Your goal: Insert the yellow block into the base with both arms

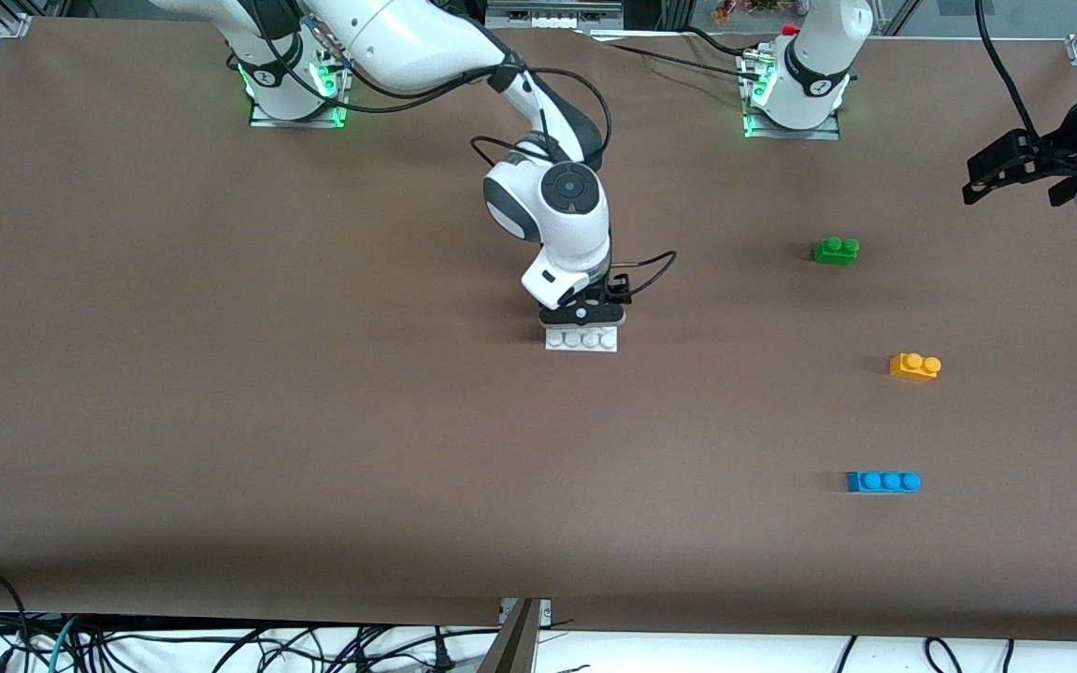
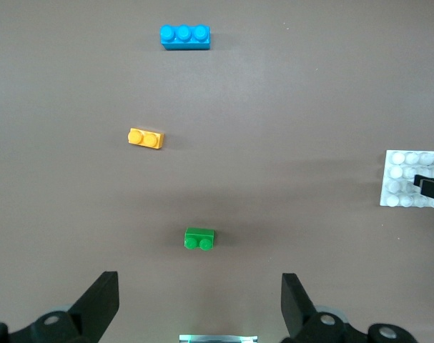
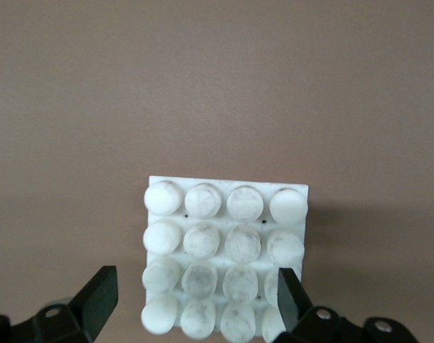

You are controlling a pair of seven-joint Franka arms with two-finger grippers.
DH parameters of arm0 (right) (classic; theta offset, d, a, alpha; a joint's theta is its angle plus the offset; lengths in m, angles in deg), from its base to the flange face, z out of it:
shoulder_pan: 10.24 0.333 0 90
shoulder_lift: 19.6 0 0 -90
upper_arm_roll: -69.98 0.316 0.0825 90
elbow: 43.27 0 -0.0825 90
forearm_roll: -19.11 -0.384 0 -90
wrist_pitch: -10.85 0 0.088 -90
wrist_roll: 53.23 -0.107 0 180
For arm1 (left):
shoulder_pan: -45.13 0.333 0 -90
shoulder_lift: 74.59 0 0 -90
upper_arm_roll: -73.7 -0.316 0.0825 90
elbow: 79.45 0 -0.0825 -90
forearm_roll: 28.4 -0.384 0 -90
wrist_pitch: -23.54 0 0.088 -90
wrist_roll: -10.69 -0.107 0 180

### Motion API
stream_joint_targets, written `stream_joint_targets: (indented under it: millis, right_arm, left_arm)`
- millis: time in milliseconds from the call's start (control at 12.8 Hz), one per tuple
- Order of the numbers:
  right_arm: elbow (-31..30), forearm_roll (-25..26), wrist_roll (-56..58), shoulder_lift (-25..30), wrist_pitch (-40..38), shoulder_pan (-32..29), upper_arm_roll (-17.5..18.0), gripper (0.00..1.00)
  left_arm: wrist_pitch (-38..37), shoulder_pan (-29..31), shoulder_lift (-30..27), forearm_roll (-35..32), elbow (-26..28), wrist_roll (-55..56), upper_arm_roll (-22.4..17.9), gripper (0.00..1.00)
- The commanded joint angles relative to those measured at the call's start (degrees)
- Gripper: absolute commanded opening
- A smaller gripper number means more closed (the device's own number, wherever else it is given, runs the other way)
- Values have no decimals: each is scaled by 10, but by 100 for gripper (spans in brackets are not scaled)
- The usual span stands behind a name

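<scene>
The yellow block [image 1: 914, 365] lies on the table toward the left arm's end, between a green brick and a blue brick; it also shows in the left wrist view [image 2: 146, 138]. The white base [image 1: 581, 340] lies flat at the middle of the table. My right gripper [image 1: 585, 313] is open and low over the base's edge nearest the arms' bases. In the right wrist view [image 3: 194, 286] the base [image 3: 224, 236] lies between the fingers. My left gripper [image 1: 973, 179] is open and empty, up in the air over the left arm's end of the table [image 2: 199, 286].
A green two-stud brick [image 1: 836, 250] lies farther from the front camera than the yellow block. A blue three-stud brick [image 1: 883, 481] lies nearer. Both show in the left wrist view, green [image 2: 200, 239] and blue [image 2: 185, 36], as does the base [image 2: 410, 179].
</scene>
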Motion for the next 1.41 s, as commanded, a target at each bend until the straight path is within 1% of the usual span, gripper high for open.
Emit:
stream_joint_targets:
  millis: [0,78,157,313,391,548,704,861,939,1174,1330]
  right_arm:
    - [3,11,43,42,-53,-1,-9,99]
    - [4,14,93,65,-77,-7,-28,99]
    - [3,12,155,89,-99,-31,-41,99]
    - [3,10,240,120,-128,-97,-41,99]
    - [3,9,270,135,-137,-129,-39,99]
    - [3,8,316,139,-152,-180,-42,99]
    - [3,7,322,160,-163,-225,-49,99]
    - [-31,3,371,190,-170,-266,-44,99]
    - [-59,5,393,218,-184,-294,-43,99]
    - [-112,6,404,294,-247,-366,-40,99]
    - [-141,4,405,344,-256,-409,-40,99]
  left_arm:
    - [-4,6,2,-1,-8,-3,4,100]
    - [-4,6,3,-1,-8,-3,4,100]
    - [-4,6,4,-1,-8,-3,4,100]
    - [1,6,5,-2,-9,-4,3,100]
    - [6,6,5,-2,-9,-6,3,100]
    - [7,5,8,-1,-9,-6,3,100]
    - [7,5,8,-1,-9,-4,7,100]
    - [6,5,9,-1,-9,-3,8,100]
    - [6,5,9,-1,-7,-3,7,100]
    - [6,6,11,-1,-6,-4,3,100]
    - [21,18,11,6,11,-7,4,100]
